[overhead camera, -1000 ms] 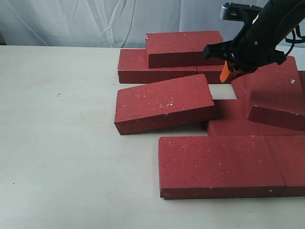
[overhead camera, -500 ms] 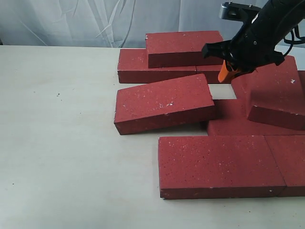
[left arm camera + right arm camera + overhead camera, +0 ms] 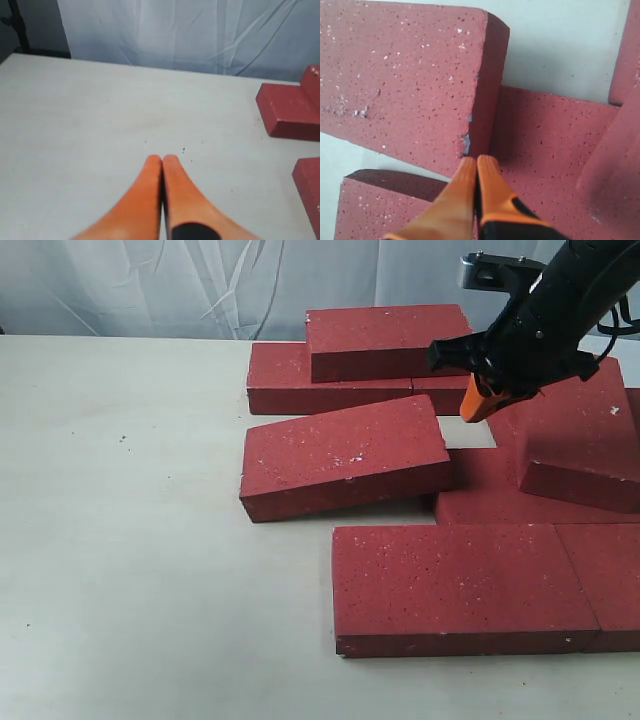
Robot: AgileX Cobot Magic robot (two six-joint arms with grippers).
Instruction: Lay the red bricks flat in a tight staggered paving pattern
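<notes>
Several dark-red bricks lie on the pale table. One tilted brick [image 3: 343, 454] [image 3: 405, 82] leans with its right end on a flat brick [image 3: 490, 490] [image 3: 540, 145]. A stacked brick [image 3: 388, 340] rests on the back row [image 3: 300, 380]. Another tilted brick [image 3: 580, 435] sits at the right, and a front brick [image 3: 460, 585] lies flat. My right gripper [image 3: 478, 405] [image 3: 478, 161] is shut and empty, its orange tips just above the tilted brick's right end. My left gripper [image 3: 162, 160] is shut and empty over bare table, out of the exterior view.
A white curtain [image 3: 200, 285] hangs behind the table. Bare tabletop [image 3: 120, 520] stretches across the left half. In the left wrist view two brick ends [image 3: 290, 110] show at one side. A small gap of table [image 3: 470, 432] shows between the back row and the middle bricks.
My right gripper lifted a little half a second ago, then came back down and slightly right by the tilted brick's right end. The bricks have not moved.
</notes>
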